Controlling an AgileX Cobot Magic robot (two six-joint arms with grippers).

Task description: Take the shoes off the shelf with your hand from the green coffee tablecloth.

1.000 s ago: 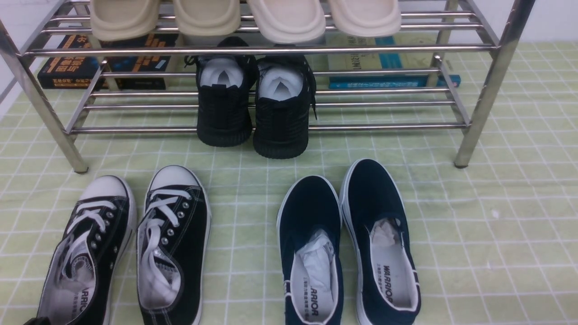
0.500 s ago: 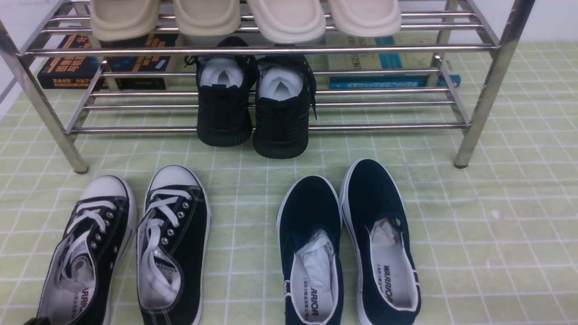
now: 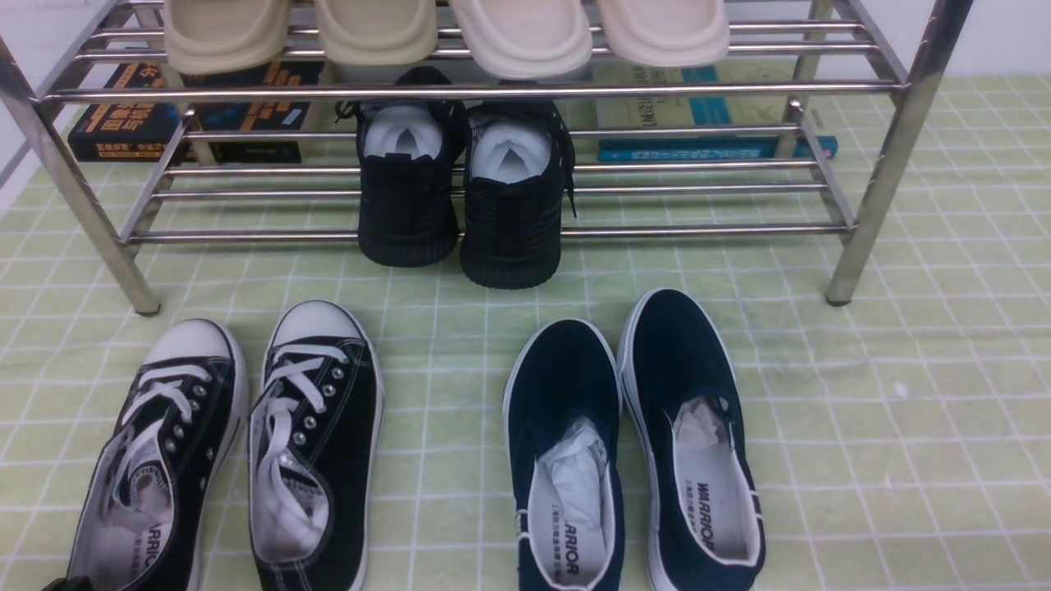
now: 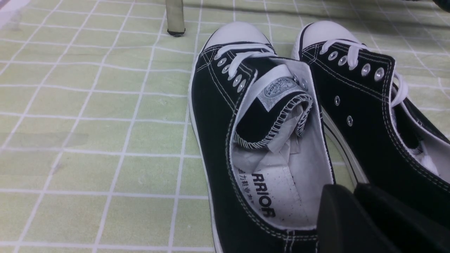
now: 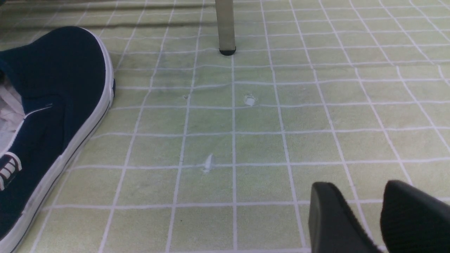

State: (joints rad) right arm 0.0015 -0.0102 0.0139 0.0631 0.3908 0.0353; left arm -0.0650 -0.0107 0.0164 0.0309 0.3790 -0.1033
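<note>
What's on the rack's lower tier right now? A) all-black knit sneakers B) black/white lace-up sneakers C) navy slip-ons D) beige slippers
A: the all-black knit sneakers sit on the lower bars of the shelf, heels toward the camera, while the shoes with white laces and the navy slip-ons lie on the green coffee tablecloth.

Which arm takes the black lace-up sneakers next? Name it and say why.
Left. The left gripper sits right at the heel of the black lace-up sneakers, on the robot's left. The right gripper hangs over bare green tablecloth beside a navy slip-on.
</note>
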